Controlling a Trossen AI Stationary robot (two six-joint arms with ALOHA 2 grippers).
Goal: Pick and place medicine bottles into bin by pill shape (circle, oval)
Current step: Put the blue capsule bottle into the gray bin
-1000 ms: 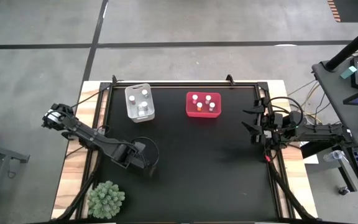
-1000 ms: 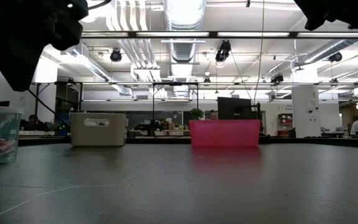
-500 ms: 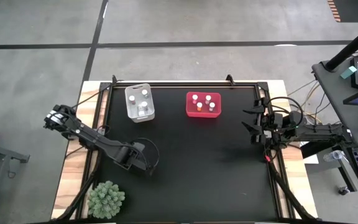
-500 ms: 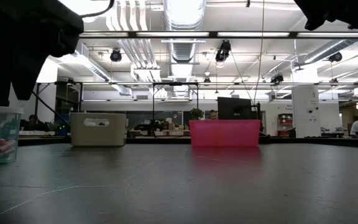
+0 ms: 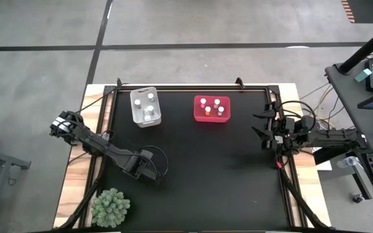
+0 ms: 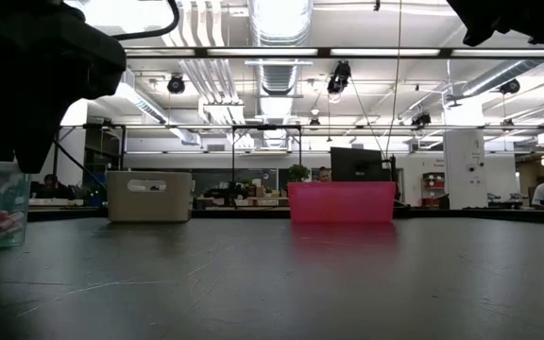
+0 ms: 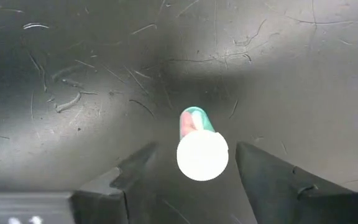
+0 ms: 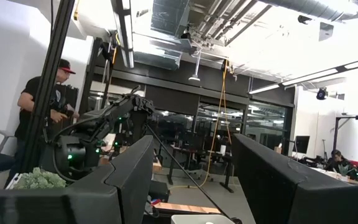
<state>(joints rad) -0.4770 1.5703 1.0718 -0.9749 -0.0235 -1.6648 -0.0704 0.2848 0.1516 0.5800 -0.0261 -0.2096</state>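
Note:
One medicine bottle (image 7: pixel 202 155) with a round white cap and a greenish body stands upright on its base on the black mat, also seen in the low view (image 6: pixel 8 206). My left gripper (image 7: pixel 194 163) hangs right above it, pointing down and open, one finger on each side of the cap without touching. In the high view the left gripper (image 5: pixel 149 173) hides this bottle. The clear bin (image 5: pixel 146 107) and the red bin (image 5: pixel 212 109) stand at the far side with bottles inside. My right gripper (image 5: pixel 264 126) waits open at the right edge.
A green spiky plant (image 5: pixel 111 207) sits at the near left corner, close to the left arm. The black mat (image 5: pixel 206 175) stretches bare between the arms and the bins. A person stands in the room beyond the table (image 8: pixel 39 102).
My left gripper has opened and come down over the bottle, so its fingers now stand at the cap's height. The bottle has kept its place.

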